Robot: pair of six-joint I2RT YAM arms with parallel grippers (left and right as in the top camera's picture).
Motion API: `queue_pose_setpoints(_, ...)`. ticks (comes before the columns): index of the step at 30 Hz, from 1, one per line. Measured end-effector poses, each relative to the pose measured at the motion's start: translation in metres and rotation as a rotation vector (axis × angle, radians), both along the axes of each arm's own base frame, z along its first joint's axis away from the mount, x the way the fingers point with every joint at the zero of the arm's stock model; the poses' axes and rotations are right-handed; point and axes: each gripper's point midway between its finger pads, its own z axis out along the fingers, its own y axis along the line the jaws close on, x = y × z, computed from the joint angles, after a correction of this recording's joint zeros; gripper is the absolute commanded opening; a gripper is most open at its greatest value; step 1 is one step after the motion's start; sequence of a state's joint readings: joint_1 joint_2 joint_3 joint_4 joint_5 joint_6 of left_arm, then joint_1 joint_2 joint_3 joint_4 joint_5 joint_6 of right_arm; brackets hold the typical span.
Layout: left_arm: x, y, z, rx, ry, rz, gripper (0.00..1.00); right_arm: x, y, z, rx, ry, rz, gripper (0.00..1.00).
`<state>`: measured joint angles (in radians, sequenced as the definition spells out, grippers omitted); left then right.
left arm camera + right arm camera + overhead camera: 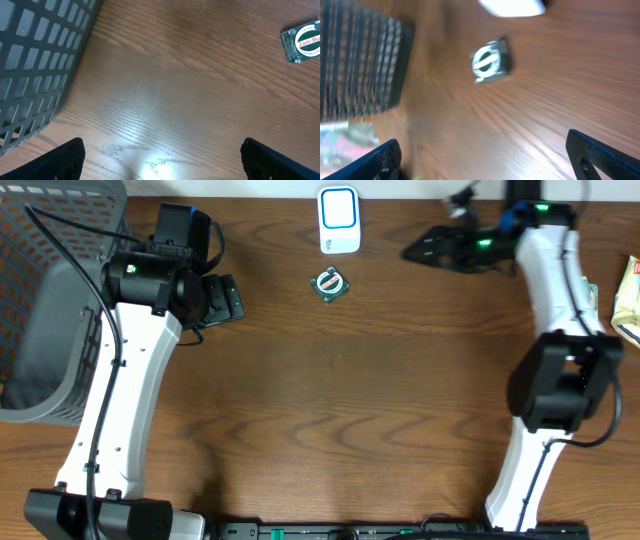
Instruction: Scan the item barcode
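- Item (329, 284): a small green square pack with a round white label reading "Zam-Bu". It lies flat and label up on the table (380, 400), toward the far middle, and neither gripper touches it.
- Scanner (339, 220): white body with a blue-edged face, at the table's far edge. It sits near the item, just beyond it and apart from it.
- Left gripper (162, 150): jaws spread wide, holding nothing. It hangs over bare wood between the basket (45, 310) and the item. In its wrist view the item sits in the upper right corner, well apart from the fingers (62, 160).
- Right gripper (483, 140): jaws spread wide, holding nothing. From overhead it points toward the item from the right. Its wrist view is blurred, with the item in the upper middle and bare tabletop between it and the fingers.
- Basket: grey plastic mesh at the far left corner, just beside the left arm. Its wall fills the upper left of the left wrist view.
- Packet (628, 295): a pale printed pack at the right edge, partly cut off by the frame and beyond the right arm.
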<state>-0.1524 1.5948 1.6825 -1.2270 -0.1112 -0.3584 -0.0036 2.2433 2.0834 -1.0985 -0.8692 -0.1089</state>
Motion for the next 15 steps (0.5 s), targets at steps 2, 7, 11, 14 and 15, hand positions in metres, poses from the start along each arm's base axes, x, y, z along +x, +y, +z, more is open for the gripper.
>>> queue_pose_setpoints(2,0.0,0.0,0.0,0.0,0.0,0.0,0.98,-0.005,0.027,-0.003,-0.031,-0.014,0.052,0.99)
queue_pose_setpoints(7,0.0,0.0,0.0,0.0,0.0,0.0,0.98,-0.016,0.086,-0.018,-0.172,-0.08,0.153,0.99)
queue_pose_setpoints(11,0.0,0.0,0.0,0.0,0.0,0.0,0.98,-0.017,0.114,-0.022,-0.235,-0.147,0.19,0.99)
queue_pose_setpoints(14,0.0,0.0,0.0,0.0,0.0,0.0,0.98,-0.012,0.127,-0.024,-0.293,-0.18,0.161,0.99)
queue_pose_setpoints(15,0.0,0.0,0.0,0.0,0.0,0.0,0.98,-0.01,0.13,-0.026,-0.317,-0.181,0.136,0.99)
